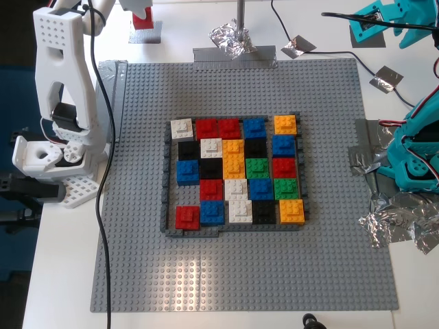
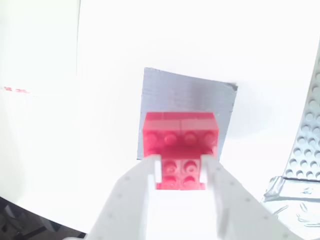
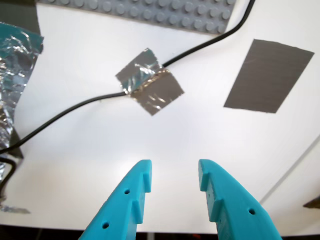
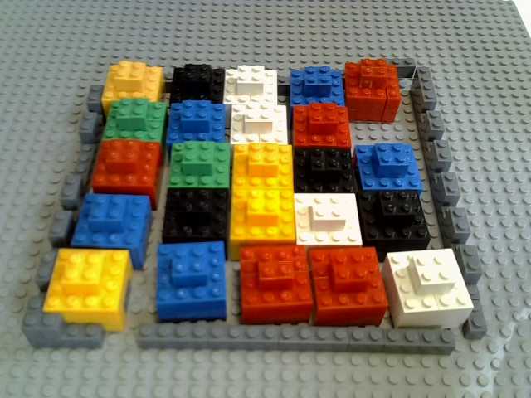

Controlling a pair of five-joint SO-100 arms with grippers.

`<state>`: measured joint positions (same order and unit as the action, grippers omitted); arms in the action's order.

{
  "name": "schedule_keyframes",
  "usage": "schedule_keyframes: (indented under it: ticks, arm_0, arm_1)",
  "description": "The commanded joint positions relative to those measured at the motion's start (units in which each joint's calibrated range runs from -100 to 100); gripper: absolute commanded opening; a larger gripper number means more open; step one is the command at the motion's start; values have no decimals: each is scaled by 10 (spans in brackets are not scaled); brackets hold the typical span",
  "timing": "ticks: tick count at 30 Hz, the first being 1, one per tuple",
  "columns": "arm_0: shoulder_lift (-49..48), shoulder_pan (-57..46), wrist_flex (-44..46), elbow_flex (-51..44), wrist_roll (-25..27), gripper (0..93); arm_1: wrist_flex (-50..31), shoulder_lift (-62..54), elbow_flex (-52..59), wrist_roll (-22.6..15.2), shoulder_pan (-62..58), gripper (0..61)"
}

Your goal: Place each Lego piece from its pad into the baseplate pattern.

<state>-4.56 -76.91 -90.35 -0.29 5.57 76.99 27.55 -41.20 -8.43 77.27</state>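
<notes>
A red Lego piece rests on a grey pad at the top left of the exterior view, off the plate. My second gripper, on the white arm, has one finger against each side of the brick. In the exterior view that gripper hangs over the brick. My first gripper, teal, stands open over bare white table at the exterior view's far right. The baseplate pattern lies mid-plate; one cell shows bare grey studs.
The big grey plate fills the table's middle. A black cable taped with foil and a dark grey patch lie below my first gripper. Crumpled foil wraps a post at the back. The white arm's base stands at the exterior view's left.
</notes>
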Motion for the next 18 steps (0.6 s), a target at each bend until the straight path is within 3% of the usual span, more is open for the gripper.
schedule_keyframes:
  ticks: [1,6,7,18]
  arm_0:
    - [-18,-1,-1,-7,2,112]
    - [-18,-1,-1,-7,2,112]
    - [-18,-2,-1,-7,2,112]
    - [-18,-3,-1,-7,2,112]
  arm_1:
    - [19,-150,-3,9,-27,31]
    - [18,-249,94,22,-53,4]
    - [24,-307,153,28,-70,4]
    - [46,-471,325,42,-169,4]
